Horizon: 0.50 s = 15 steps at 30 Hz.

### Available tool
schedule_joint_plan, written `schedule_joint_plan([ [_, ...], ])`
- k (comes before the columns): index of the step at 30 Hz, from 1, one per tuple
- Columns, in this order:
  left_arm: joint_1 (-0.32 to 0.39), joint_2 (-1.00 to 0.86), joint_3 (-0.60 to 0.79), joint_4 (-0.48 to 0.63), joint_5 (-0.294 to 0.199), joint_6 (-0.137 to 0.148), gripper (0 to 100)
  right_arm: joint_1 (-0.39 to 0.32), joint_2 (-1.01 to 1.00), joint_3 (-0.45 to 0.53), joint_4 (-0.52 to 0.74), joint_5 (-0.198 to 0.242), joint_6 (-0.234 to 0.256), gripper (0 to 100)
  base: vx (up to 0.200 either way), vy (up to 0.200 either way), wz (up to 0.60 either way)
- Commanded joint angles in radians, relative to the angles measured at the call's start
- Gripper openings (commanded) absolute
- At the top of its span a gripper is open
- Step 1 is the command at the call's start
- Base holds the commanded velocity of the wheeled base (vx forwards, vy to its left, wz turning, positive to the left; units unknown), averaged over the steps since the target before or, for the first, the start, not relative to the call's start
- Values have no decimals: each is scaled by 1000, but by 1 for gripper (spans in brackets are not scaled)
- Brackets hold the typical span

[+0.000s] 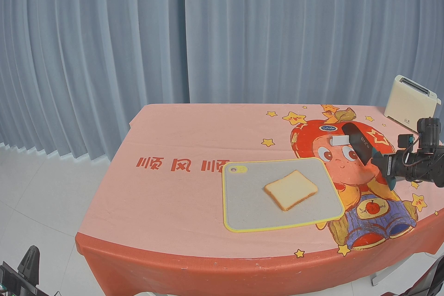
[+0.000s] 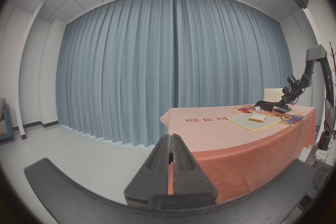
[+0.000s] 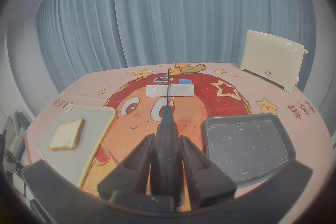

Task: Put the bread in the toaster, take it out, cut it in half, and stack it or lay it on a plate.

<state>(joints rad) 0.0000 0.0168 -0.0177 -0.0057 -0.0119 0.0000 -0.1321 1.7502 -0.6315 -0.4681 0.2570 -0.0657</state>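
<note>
1. Table: the left gripper hangs low off the near left corner, well apart from all work items, with its fingers pressed together on nothing. Hazard: nothing steadies the loaf slice during a cut.
2. Cutting board: lies flat on the cloth, to the left of the right gripper. Hazard: downward blade pressure may slide the board on the fabric, or bunch the cloth.
3. Plate: a dark tray with crumbs, on the opposite side of the right gripper from the board. Hazard: cut halves must cross the gap between board and tray and may drop on the way.
4. Toaster: stands at the far right of the table, beyond the right arm. Hazard: a wide swing of that arm could strike it.
5. Bread: one whole, uncut slice lying flat near the board's middle, set at an angle to the board's edges. It sits to the left of the right gripper and nearer the table's front edge, apart from the blade. Hazard: an off-centre or skewed stroke gives unequal halves; a sawing stroke may drag the slice.
6. Knife: its handle is clamped in the right gripper, and the blade projects forward above the printed cloth, towards the white knife rest. Hazard: the handle may twist in the grip under load.
</note>
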Motion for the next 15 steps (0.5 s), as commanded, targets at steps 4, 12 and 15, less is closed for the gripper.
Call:
schedule_joint_plan([
  [4, 0, -9, 18, 0, 0, 0, 0, -1, -43, 4, -1, 1, 1, 0, 0, 0, 0],
  [12, 0, -9, 18, 0, 0, 0, 0, 3, -132, 10, 12, 2, 0, 0, 0, 0, 0],
  [15, 0, -9, 18, 0, 0, 0, 0, 3, -163, 16, 14, 2, 1, 0, 0, 0, 0],
])
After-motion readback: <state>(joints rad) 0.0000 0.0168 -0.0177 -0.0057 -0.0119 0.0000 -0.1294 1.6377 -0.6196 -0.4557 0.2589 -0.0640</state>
